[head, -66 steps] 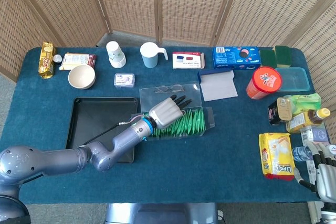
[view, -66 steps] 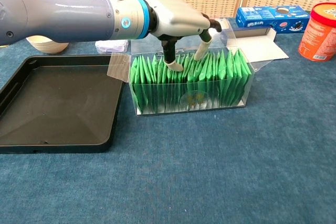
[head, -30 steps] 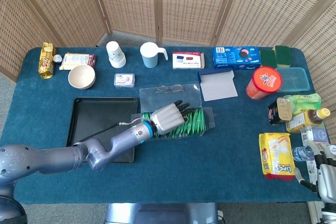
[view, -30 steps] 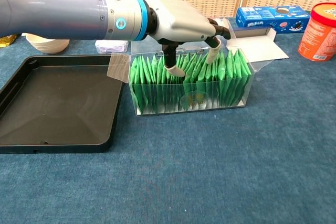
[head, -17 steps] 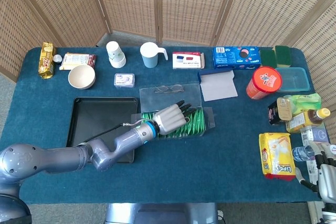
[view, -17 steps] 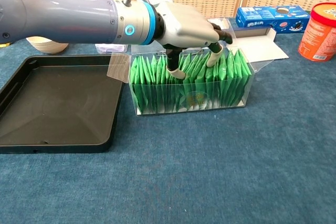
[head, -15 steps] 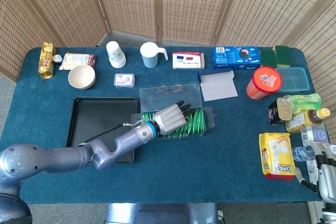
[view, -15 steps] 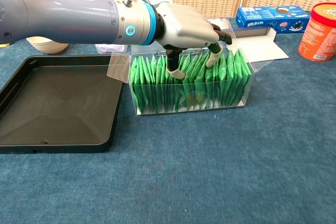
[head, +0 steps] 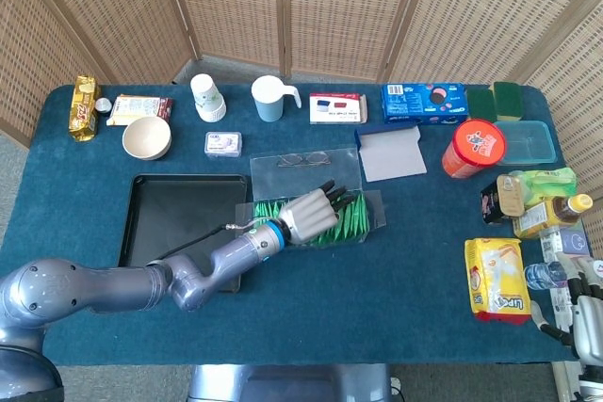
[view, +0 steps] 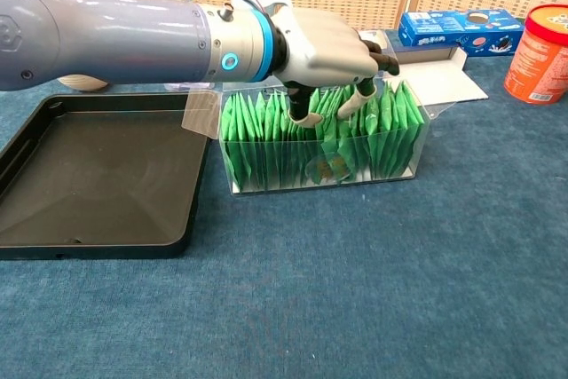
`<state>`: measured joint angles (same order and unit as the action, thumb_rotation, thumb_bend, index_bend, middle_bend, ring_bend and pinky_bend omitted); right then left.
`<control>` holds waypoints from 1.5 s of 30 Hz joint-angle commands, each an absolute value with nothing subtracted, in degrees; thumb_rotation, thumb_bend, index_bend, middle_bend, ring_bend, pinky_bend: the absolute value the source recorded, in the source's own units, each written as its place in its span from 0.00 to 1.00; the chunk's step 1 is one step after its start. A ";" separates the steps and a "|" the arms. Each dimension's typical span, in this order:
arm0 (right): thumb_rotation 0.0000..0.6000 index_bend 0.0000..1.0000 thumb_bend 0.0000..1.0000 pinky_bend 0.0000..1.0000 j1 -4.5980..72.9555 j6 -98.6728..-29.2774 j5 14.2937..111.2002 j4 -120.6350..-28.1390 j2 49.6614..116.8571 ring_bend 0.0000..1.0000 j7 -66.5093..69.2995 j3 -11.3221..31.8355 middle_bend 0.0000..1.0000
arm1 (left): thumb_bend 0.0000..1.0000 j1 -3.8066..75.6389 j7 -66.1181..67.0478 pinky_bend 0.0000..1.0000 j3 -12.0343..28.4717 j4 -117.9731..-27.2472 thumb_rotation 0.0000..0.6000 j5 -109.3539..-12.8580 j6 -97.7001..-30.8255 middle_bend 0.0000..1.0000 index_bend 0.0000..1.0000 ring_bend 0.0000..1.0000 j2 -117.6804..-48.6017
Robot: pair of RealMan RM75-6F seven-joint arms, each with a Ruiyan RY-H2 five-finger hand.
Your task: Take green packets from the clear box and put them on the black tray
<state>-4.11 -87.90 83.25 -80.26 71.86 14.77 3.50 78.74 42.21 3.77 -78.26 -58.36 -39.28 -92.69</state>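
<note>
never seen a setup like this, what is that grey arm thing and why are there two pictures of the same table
It is a two-armed robot with humanlike hands, steered by a person. Both pictures come from its own cameras: the head view looks down on the whole table, the chest view looks across it from low down.

The grey arm is its left one. The left hand reaches into a clear box packed with upright green packets, its fingers down among them. Whether it has actually gripped one cannot be told. The black tray beside the box has no packets on it yet.

The right hand shows only at the head view's bottom right corner, near a yellow snack bag. Cups, a bowl and food boxes line the table's far edge.
</note>
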 commanded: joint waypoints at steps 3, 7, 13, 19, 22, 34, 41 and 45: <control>0.94 0.06 0.36 0.17 -4.21 -88.14 83.33 -80.20 71.78 0.06 15.25 3.58 0.15 | 0.37 78.76 42.65 0.10 3.58 -77.99 1.00 -58.24 -39.36 0.00 0.46 0.00 -92.87; 0.94 0.06 0.36 0.17 -4.24 -88.25 83.47 -80.07 71.81 0.06 15.72 3.59 0.15 | 0.40 78.80 43.05 0.10 3.51 -78.11 1.00 -58.05 -39.51 0.00 0.48 0.00 -92.87; 0.94 0.06 0.36 0.17 -4.27 -88.38 83.55 -79.87 71.97 0.06 16.01 3.64 0.16 | 0.44 78.63 43.12 0.10 3.61 -78.18 1.00 -58.11 -40.08 0.00 0.52 0.00 -93.02; 0.94 0.06 0.36 0.17 -4.38 -88.69 83.61 -79.74 71.99 0.06 16.31 3.73 0.16 | 0.44 78.48 42.97 0.10 3.70 -78.01 1.00 -58.33 -40.35 0.00 0.57 0.00 -93.21; 0.94 0.06 0.36 0.17 -4.45 -88.85 83.59 -79.64 72.02 0.06 16.43 3.81 0.16 | 0.44 78.35 42.81 0.10 3.79 -77.92 1.00 -58.57 -40.60 0.01 0.59 0.00 -93.36; 0.94 0.05 0.36 0.17 -4.52 -89.49 83.93 -79.23 72.27 0.05 16.90 4.02 0.16 | 0.44 76.82 40.38 0.10 5.06 -78.54 1.00 -60.68 -42.88 0.06 0.64 0.00 -92.58; 0.94 0.04 0.36 0.17 -4.47 -89.68 84.06 -79.19 72.36 0.05 16.97 4.15 0.16 | 0.44 76.07 38.98 0.10 5.79 -80.30 1.00 -62.35 -43.76 0.07 0.65 0.00 -91.21; 0.94 0.03 0.36 0.17 -4.49 -89.77 84.04 -79.11 72.42 0.05 16.95 4.19 0.16 | 0.44 75.46 37.91 0.10 6.37 -81.16 1.00 -63.17 -44.58 0.07 0.65 0.00 -90.47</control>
<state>-4.49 -89.77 84.04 -79.11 72.42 16.95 4.19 75.66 38.21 6.14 -80.88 -62.96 -44.29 -90.73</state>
